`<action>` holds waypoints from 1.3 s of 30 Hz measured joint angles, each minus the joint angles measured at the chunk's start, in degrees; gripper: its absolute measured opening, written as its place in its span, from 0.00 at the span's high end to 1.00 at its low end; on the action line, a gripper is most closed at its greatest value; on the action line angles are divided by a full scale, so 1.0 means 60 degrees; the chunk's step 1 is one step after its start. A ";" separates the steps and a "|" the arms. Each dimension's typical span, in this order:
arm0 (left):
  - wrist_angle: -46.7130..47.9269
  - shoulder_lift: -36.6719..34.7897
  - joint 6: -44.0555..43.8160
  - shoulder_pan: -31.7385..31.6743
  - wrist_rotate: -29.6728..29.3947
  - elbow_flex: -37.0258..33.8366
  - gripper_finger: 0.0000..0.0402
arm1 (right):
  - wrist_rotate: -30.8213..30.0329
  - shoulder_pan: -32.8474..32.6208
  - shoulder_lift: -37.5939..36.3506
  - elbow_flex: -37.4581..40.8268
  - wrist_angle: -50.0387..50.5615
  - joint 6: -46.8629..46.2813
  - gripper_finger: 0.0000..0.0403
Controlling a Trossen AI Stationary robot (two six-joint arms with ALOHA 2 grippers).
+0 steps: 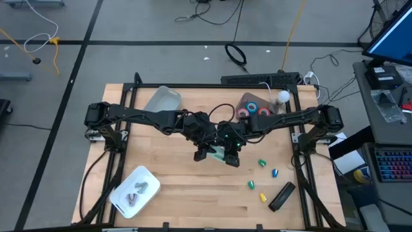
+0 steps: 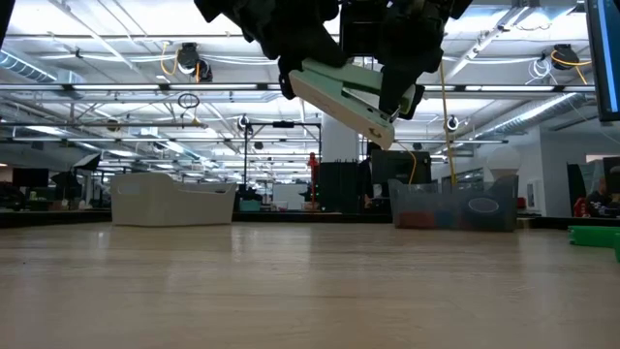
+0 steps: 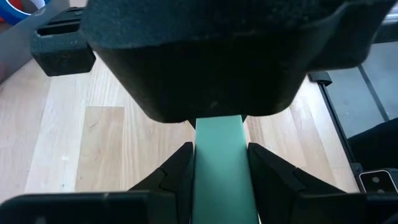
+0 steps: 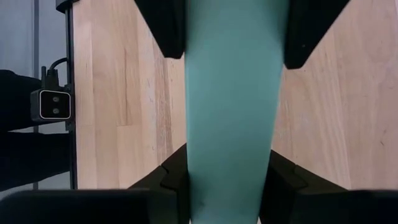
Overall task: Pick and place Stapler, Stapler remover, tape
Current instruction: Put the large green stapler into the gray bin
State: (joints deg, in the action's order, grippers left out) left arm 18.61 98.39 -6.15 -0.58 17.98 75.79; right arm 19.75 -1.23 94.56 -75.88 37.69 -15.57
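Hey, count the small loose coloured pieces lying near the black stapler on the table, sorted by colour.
green pieces: 2
blue piece: 1
yellow piece: 1
Total: 4

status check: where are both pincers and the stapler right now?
Both pincers mid-table, aloft. Right pincer clamped on the green stapler; left pincer straddling its other end, handover under way. Stapler tilted, clear of the table. Nothing in the way below.
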 joint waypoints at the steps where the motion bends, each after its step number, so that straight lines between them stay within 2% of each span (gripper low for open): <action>1: 0.0000 0.0000 0.0000 0.0000 0.0000 0.0000 0.69 | 0.0000 0.0000 0.0000 0.0000 0.0000 0.0000 0.72; 11: 0.0026 -0.0015 -0.0007 0.0004 -0.0003 -0.0007 0.69 | -0.0004 0.0000 0.0000 0.0007 -0.0110 -0.0007 0.70; 18: 0.0447 -0.0011 -0.0022 0.0004 -0.0017 -0.0018 0.69 | -0.0047 0.0007 -0.0009 0.0000 -0.0242 -0.0025 0.49; 23: 0.1241 -0.0056 0.0011 0.0010 -0.0343 -0.0018 0.69 | -0.0054 0.0007 -0.0011 0.0000 -0.0057 -0.0023 0.43; 31: 0.3795 -0.0377 -0.0053 -0.0211 -0.2267 -0.0007 0.69 | -0.0157 0.0011 -0.0011 0.0000 0.0877 0.0031 0.43; 39: 0.5959 -0.0905 -0.0812 -0.0576 -0.3907 -0.0055 0.69 | -0.1146 0.0004 -0.0279 0.0000 0.1227 0.0004 0.45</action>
State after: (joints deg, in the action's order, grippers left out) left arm 54.37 92.96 -11.02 -4.04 -5.47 75.46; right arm 12.87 -1.21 92.89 -75.88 45.05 -15.55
